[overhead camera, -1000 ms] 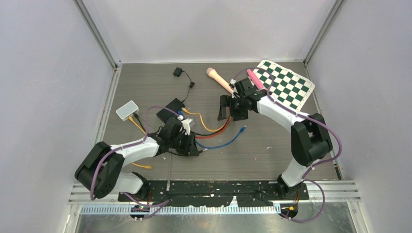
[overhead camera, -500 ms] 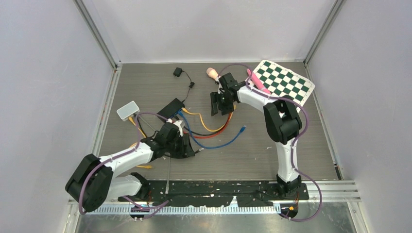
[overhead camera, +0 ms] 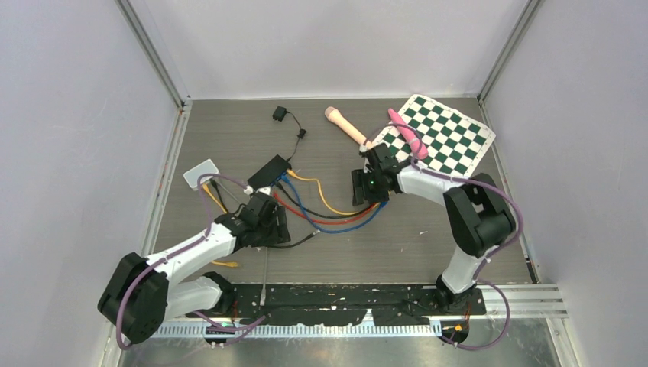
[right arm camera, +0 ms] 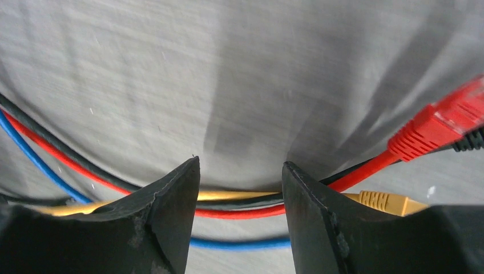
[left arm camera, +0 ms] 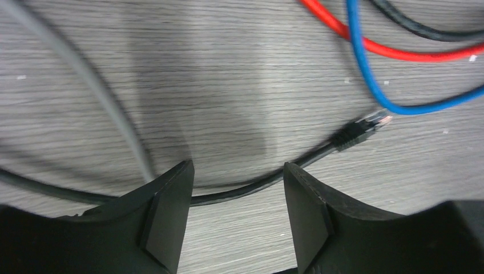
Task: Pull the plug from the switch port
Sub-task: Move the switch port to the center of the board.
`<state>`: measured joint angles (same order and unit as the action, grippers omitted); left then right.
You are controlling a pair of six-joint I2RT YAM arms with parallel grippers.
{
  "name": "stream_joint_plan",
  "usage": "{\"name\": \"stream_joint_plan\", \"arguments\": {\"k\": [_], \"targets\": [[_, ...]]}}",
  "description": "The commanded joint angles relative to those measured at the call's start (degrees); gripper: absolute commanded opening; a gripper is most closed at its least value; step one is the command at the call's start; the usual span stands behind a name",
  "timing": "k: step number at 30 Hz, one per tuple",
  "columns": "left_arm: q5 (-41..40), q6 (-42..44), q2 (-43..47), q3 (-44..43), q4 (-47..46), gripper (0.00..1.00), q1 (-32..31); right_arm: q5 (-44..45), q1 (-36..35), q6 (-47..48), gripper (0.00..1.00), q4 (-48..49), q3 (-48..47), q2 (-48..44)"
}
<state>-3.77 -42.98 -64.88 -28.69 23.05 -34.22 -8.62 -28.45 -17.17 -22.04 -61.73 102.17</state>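
The black switch lies left of centre, with blue, red and yellow cables running from its right side. My left gripper is open just in front of it. In the left wrist view its jaws stand apart over a black cable that ends in a loose plug. My right gripper is open over the cables' far ends. In the right wrist view its jaws straddle the yellow, black, red and blue cables without closing; a red plug and a yellow plug lie to the right.
A white box sits left of the switch. A black adapter, a beige handle, a pink tool and a checkerboard sheet lie at the back. A grey cable and a small yellow plug lie near the front.
My right gripper swung left toward the switch, then came back right and nearer, over the cable ends. My left gripper drew back left. The cables have shifted.
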Motion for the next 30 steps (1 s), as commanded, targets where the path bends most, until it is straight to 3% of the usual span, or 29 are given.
{"name": "stream_joint_plan", "arguments": {"k": [1, 7, 12, 20, 24, 30], "targets": [[-4.43, 2.27, 2.82, -3.43, 3.74, 0.73, 0.62, 1.44, -0.29, -4.45, 0.62, -0.58, 12.94, -4.83], [-3.74, 7.43, 0.21, -10.62, 2.94, 0.83, 4.46, -0.97, -0.54, -10.83, 0.61, 3.52, 25.5, -13.42], [2.97, 10.61, -6.07, -16.59, 0.88, 0.83, 11.45, -3.13, -2.6, -15.62, 0.61, 5.82, 32.97, -17.55], [7.74, 11.64, -18.52, -22.65, -1.33, 0.81, 16.57, -3.33, -5.87, -20.68, 0.57, 4.97, 42.36, -26.45], [8.65, 11.82, -21.86, -24.8, -1.61, 0.8, 18.28, -0.95, -6.05, -20.3, 0.58, 1.12, 39.17, -31.0], [10.75, 12.66, -22.13, -24.91, -2.55, 0.78, 19.63, 7.11, -5.9, -14.2, 0.71, -4.35, 23.81, -31.64]]}}
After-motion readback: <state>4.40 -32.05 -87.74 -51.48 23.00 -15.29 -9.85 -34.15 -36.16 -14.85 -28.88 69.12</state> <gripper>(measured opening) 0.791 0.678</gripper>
